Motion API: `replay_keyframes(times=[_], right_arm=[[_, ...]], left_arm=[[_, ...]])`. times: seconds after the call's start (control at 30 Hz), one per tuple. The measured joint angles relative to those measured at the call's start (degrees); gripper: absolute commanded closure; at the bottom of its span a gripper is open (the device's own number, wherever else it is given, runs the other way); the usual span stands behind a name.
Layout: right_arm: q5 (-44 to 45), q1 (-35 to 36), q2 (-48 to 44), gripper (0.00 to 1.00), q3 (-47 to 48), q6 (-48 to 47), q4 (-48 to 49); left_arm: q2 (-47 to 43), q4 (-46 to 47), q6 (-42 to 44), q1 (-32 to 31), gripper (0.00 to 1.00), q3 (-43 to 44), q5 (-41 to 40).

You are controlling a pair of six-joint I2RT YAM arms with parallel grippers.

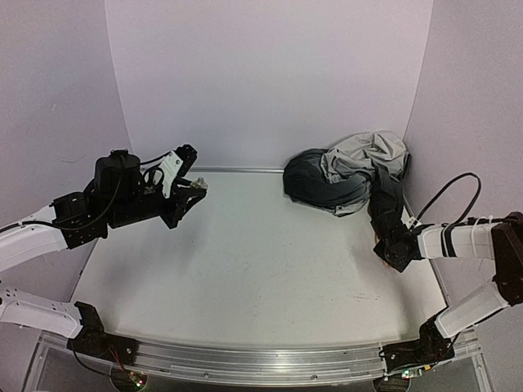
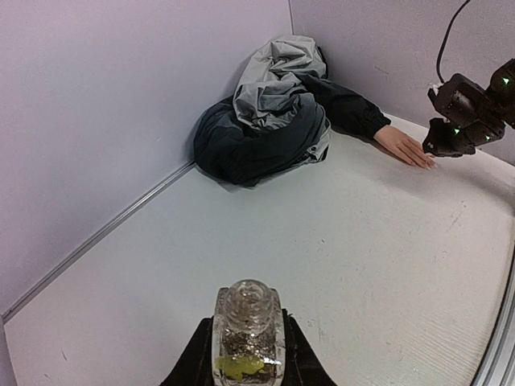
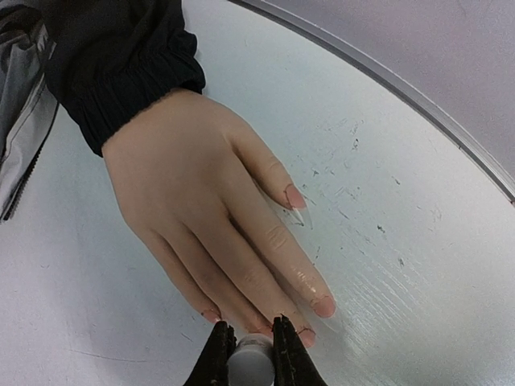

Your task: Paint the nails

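Note:
A pale peach mannequin hand (image 3: 185, 185) lies flat on the white table, palm down, its wrist in a dark sleeve (image 3: 121, 72). Its nails look pinkish: the thumb nail (image 3: 295, 197) and the index nail (image 3: 323, 305) show plainly. My right gripper (image 3: 251, 346) is shut on a small white cap (image 3: 251, 363), just over the middle fingertips; whatever hangs under the cap is hidden. From the left wrist view the same hand (image 2: 406, 146) shows with the right gripper (image 2: 441, 145) at its fingertips. My left gripper (image 2: 247, 354) is shut on an uncapped clear bottle (image 2: 247, 334), held above the table's far left.
A crumpled grey and dark jacket (image 1: 347, 175) is heaped in the back right corner against the walls. A metal rail (image 1: 261, 363) runs along the table's near edge. A black cable (image 1: 449, 192) loops above the right arm.

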Motion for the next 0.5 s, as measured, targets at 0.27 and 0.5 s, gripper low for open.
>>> replay_keyframes(times=[0.27,0.5], right_arm=[[0.2,0.0,0.3,1.00,0.0,0.1,0.0],[0.3,0.0,1.5,1.00,0.0,0.1,0.0]], left_arm=[[0.0,0.0,0.0,0.2,1.00,0.0,0.0],[0.0,0.0,0.0,0.2,1.00,0.0,0.0]])
